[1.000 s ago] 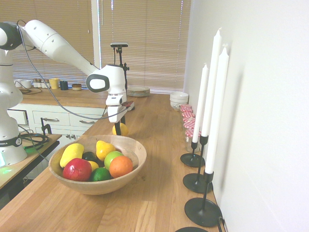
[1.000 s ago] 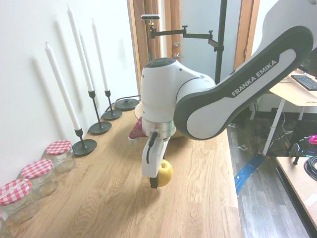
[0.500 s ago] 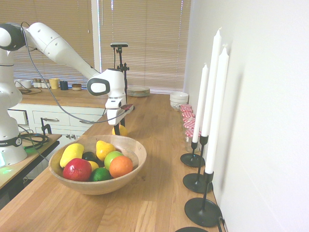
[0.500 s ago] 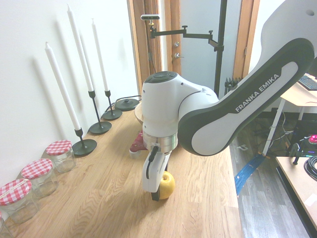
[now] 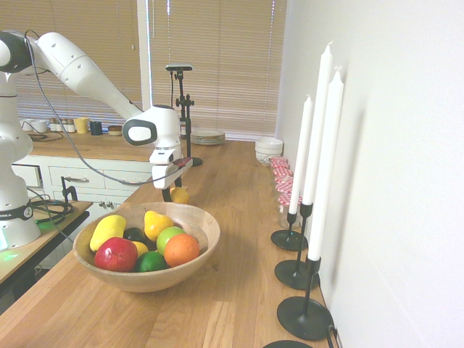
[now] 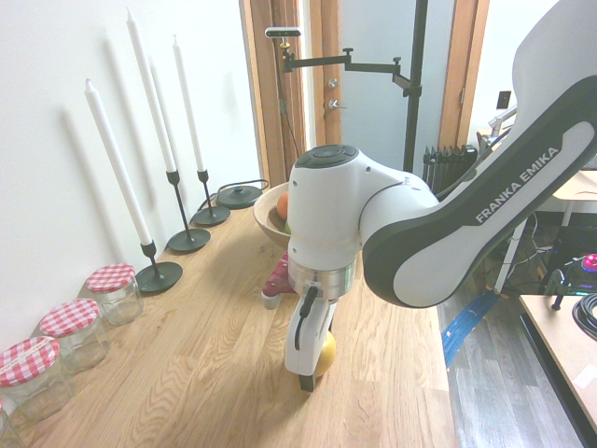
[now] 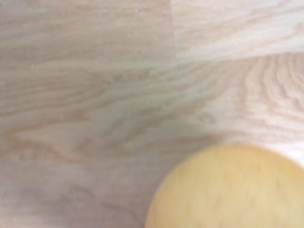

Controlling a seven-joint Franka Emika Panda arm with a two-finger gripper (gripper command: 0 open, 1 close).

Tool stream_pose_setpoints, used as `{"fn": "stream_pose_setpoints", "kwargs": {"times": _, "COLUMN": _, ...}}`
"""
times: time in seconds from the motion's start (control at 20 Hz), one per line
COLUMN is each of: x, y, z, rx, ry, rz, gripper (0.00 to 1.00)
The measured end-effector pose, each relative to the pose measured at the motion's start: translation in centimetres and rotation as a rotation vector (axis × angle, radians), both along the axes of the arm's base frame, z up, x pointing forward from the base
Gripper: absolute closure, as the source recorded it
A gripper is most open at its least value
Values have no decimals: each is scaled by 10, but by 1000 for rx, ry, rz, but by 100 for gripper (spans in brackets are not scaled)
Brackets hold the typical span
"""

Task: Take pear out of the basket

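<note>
pear (image 6: 326, 354) on counter (image 6: 187, 373), outside basket (image 5: 203, 225) | hand (image 6: 312, 369) straddles it

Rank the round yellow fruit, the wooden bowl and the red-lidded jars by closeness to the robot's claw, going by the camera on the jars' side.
1. The pear: on the counter right at the gripper.
2. The basket: behind the arm, further along the counter.
3. The red-lidded jars: along the wall at the left, seemingly farthest, though not by much.
</note>
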State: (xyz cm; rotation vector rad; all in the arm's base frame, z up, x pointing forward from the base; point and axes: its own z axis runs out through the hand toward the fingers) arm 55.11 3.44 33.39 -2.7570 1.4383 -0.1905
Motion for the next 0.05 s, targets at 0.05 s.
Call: {"fn": "stream_pose_setpoints", "kwargs": {"times": 0.05, "x": -3, "y": 0, "z": 2, "rx": 1, "ry": -4, "rz": -1, "gripper": 0}}
